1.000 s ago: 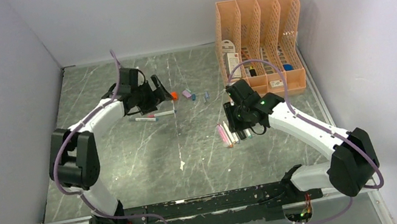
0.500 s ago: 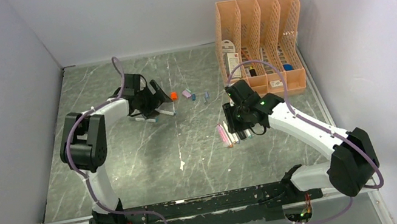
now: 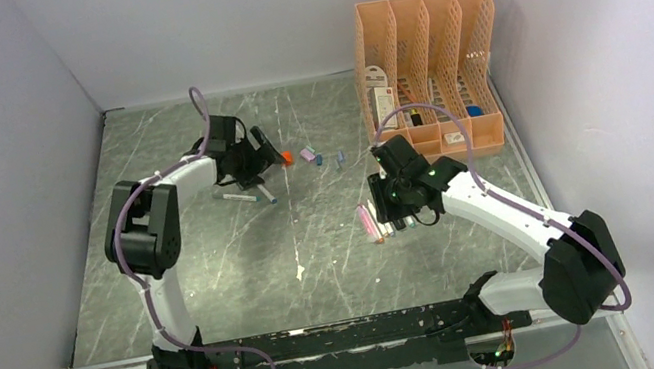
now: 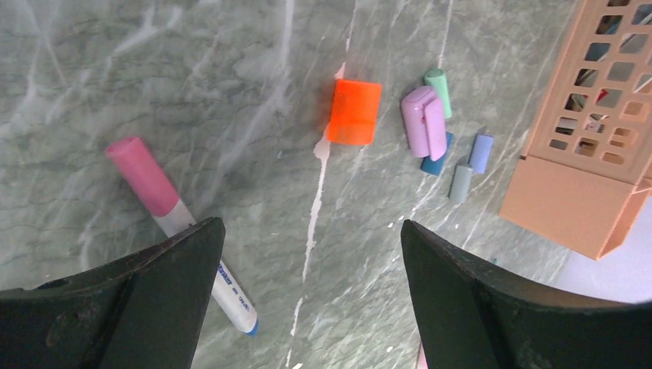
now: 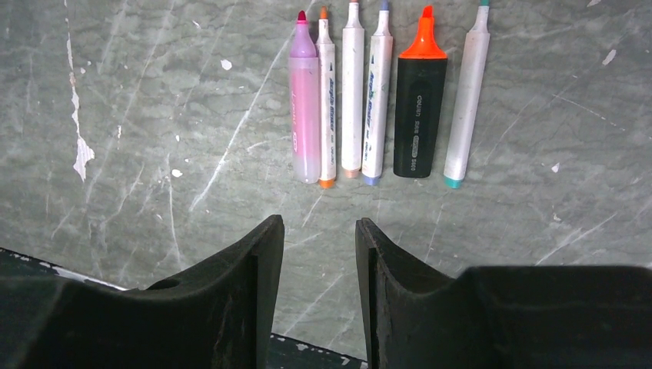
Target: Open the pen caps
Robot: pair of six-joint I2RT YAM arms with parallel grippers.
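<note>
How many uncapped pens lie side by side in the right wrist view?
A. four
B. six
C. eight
B: six pens lie parallel with bare tips, running from the pink pen past the black highlighter to the green-tipped pen.

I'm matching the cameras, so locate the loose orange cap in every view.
Top external: orange cap mid-table toward the back, just left of the lilac cap.
Left wrist: orange cap upper centre, lilac cap to its right.
Right wrist: not in it.
Shared landmark: peach organiser, right of the cap in both.
</note>
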